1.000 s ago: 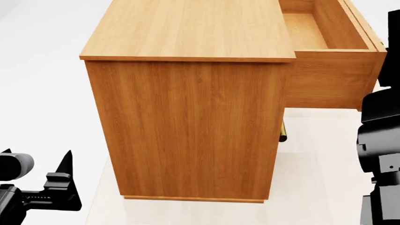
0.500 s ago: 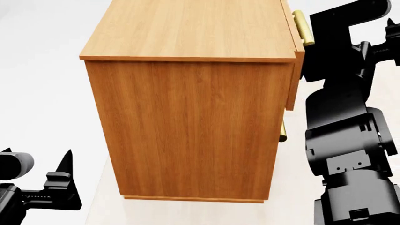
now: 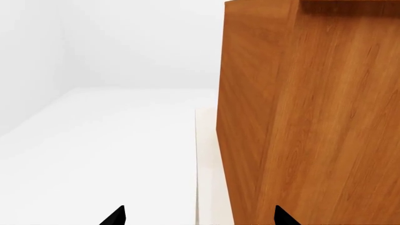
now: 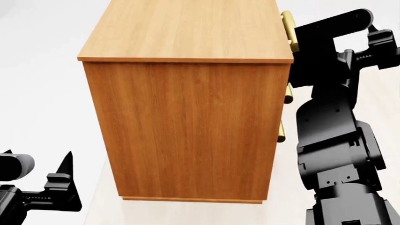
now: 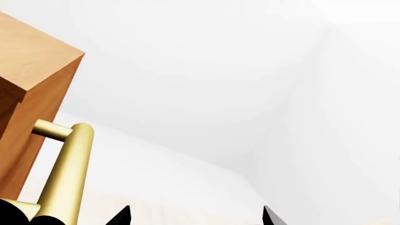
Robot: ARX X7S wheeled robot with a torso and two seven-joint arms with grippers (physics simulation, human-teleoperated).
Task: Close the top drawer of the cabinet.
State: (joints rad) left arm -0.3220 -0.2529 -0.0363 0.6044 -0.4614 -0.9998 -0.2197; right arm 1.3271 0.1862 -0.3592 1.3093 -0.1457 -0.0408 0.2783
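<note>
The cabinet (image 4: 187, 126) shows its plain side and flat top in the head view. The top drawer sits flush in the cabinet front, and only its brass handle (image 4: 288, 29) shows past the top edge. In the right wrist view, the drawer front (image 5: 16, 150) and its brass handle (image 5: 69, 173) lie just beside my right gripper (image 5: 194, 216), which is open and empty. My right arm (image 4: 331, 47) stands close against the cabinet front. My left gripper (image 4: 62, 180) is open and empty, low by the cabinet's near side, which takes up the right part of the left wrist view (image 3: 312, 117).
The two lower drawers' brass handle ends (image 4: 289, 96) (image 4: 282, 133) stick out at the cabinet's front edge. The cabinet stands on a pale mat (image 4: 287, 187) on a white floor (image 4: 44, 93). My right arm fills the space in front of the drawers.
The top drawer went from pulled far out to flush with the cabinet front. My right arm moved in against the front. The left arm has not moved.
</note>
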